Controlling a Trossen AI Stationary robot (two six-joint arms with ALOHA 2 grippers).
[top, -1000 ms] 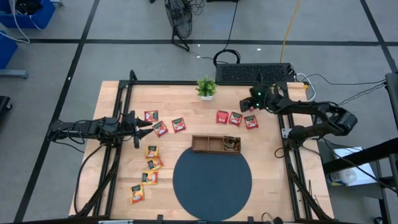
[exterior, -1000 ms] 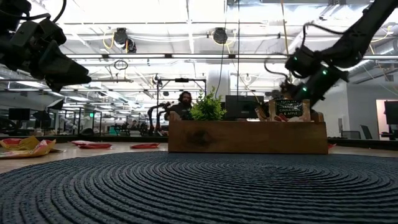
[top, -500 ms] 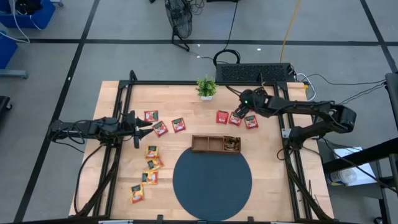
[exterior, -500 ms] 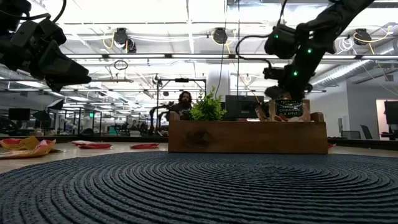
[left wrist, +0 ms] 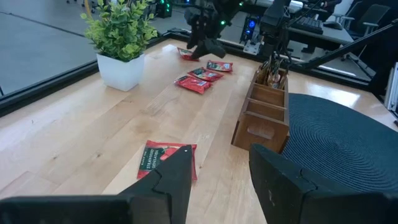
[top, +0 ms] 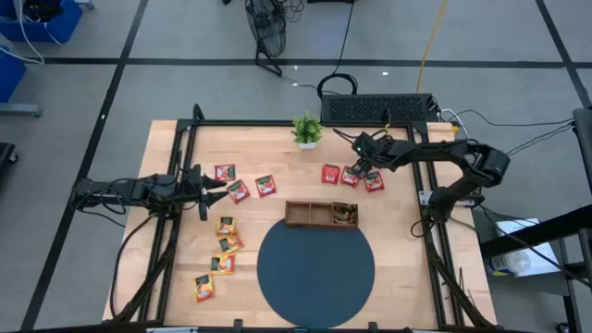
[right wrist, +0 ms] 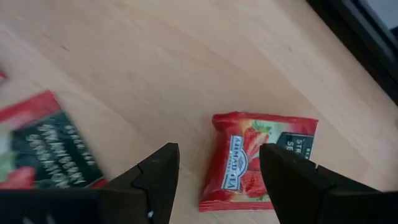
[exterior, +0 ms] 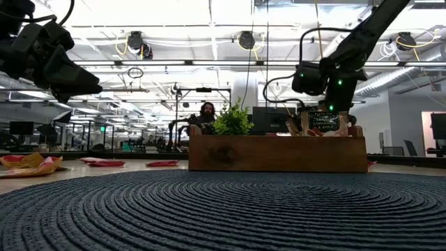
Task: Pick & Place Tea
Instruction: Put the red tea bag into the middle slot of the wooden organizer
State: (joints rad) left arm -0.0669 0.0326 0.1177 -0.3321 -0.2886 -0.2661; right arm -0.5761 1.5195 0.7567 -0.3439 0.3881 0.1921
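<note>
1. The wooden bench (top: 277, 139) stands on a grey floor with dark lines; the low view looks into a bright workshop where a person (exterior: 206, 116) sits far back.
2. A dark round mat (top: 315, 270) lies near the front edge, a potted plant (top: 307, 129) at the back.
3. The wooden tray (top: 321, 215) touches the mat's far edge; its right compartment holds sachets, upright.
4. Red tea sachets (top: 351, 176) lie in two rows, yellow-orange ones (top: 225, 243) on the left.
5. The right gripper (top: 355, 167) hovers over a red sachet (right wrist: 258, 160), jaws half open, empty.
6. The left gripper (top: 219, 185) waits beside the left red row, jaws parted, empty.
</note>
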